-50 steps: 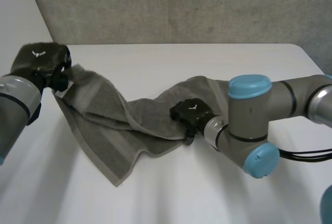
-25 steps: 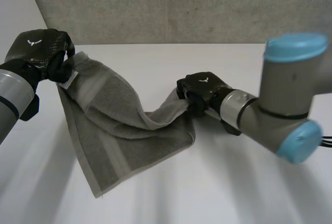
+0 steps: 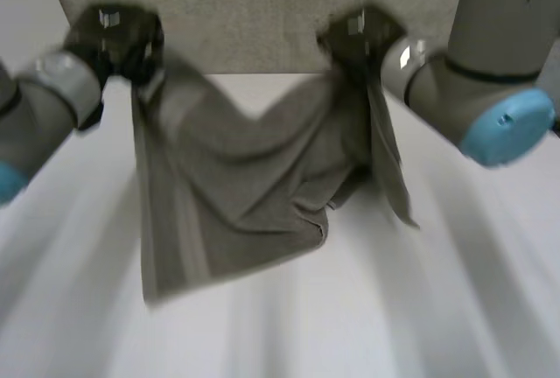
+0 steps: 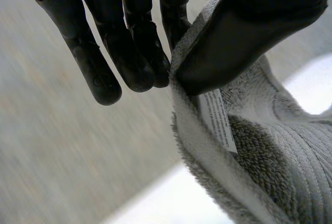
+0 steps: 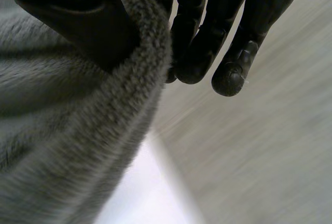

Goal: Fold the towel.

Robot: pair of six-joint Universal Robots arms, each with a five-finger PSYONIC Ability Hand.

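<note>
- The grey towel (image 3: 236,194) hangs in the air above the white worktop (image 3: 455,308), held up by both hands at its two upper ends.
- Its top edge sags in a shallow V between the hands.
- The left part of the towel drops long and fairly flat, with its lowest corner at the near left.
- The right part is bunched and creased, and a narrow strip of it trails down under the right hand.
- Whether the lowest edge touches the worktop cannot be told.
- The left hand (image 3: 114,37) is raised at the far left, in front of the grey wall (image 3: 254,10), pinching the towel's upper left corner.
- In the left wrist view, the thumb presses the towel's hem against the tips of nearly straight fingers.
- A white label (image 4: 218,120) is sewn on the hem just below that thumb.
- The right hand (image 3: 359,37) is raised at the far right of centre, level with the left hand, pinching the towel's upper right end.
- In the right wrist view, the thumb sinks into the pile and the towel's edge curls over between the thumb and the fingers.
- The left arm (image 3: 44,98) comes in from the left, and the right arm (image 3: 490,63) from the right.
</note>
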